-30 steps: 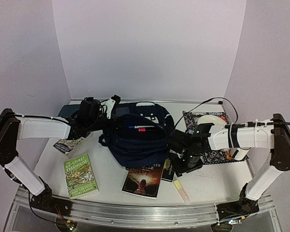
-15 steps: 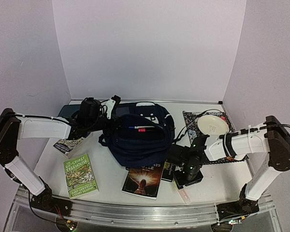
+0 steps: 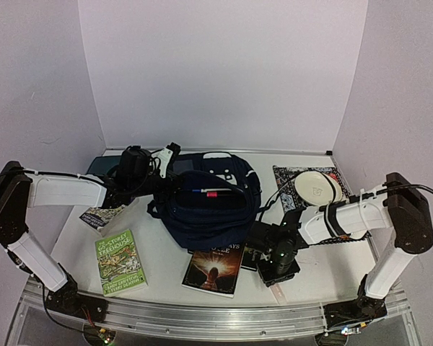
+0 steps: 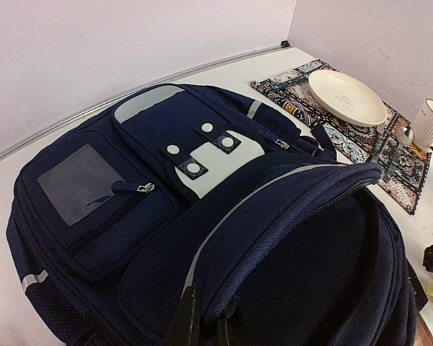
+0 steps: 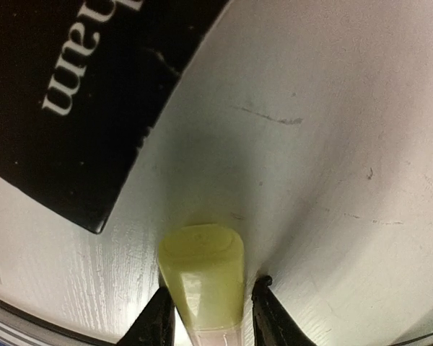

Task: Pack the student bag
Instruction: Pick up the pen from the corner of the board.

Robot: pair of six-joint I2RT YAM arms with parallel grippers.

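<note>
Right gripper (image 5: 209, 321), nearest on the table (image 3: 162, 268): we see its fingertips astride a yellow highlighter (image 5: 202, 270); whether they pinch it we cannot tell. Centre: student bag (image 3: 202, 209), open, pens (image 3: 211, 192) in its mouth, flap pinched by the left gripper (image 4: 202, 324). Far right: white plate (image 3: 316, 186) on a patterned mat (image 3: 287, 175).

Right gripper (image 3: 278, 268) swings off round white plate (image 3: 316, 187), drops toward near edge, jaws narrowing around pale yellow plastic highlighter (image 5: 202, 277).
</note>
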